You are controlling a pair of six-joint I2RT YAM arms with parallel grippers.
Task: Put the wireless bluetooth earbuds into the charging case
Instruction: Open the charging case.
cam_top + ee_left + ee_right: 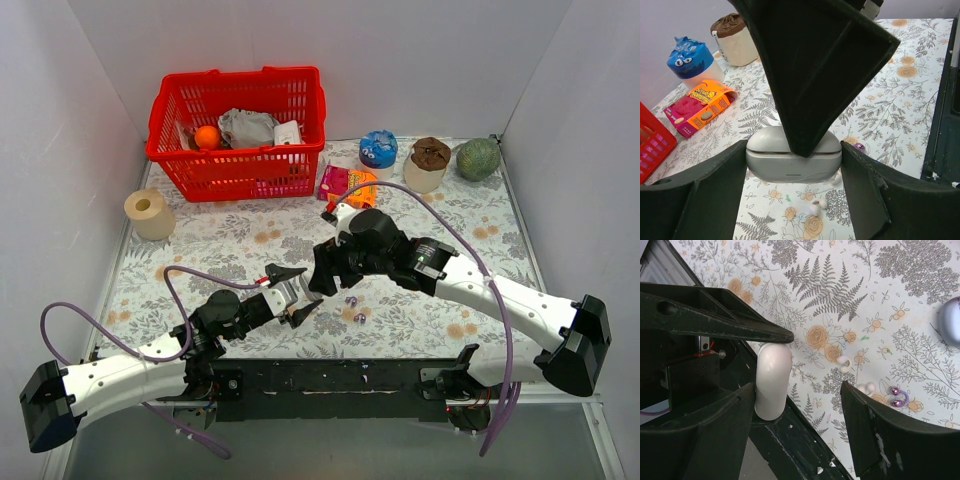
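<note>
The charging case (775,165), pale and pebble-shaped, is held shut above the floral cloth; its edge also shows in the right wrist view (951,320). It spans the gap at the tips of my left gripper (793,150); they grip it from both sides. From above, the left gripper (305,290) faces the right gripper (328,272), which hides the case. A black right finger (810,75) hangs over the case lid. Two purple earbuds (350,300) (358,318) lie loose beside the right gripper (797,390), which is open and empty. They also show in the right wrist view (896,396), and one in the left (859,147).
Small white ear tips (817,204) lie before the case. At the back: red basket (235,165), tape roll (150,212), snack box (347,183), blue cup (378,148), brown cup (428,162), green ball (478,158).
</note>
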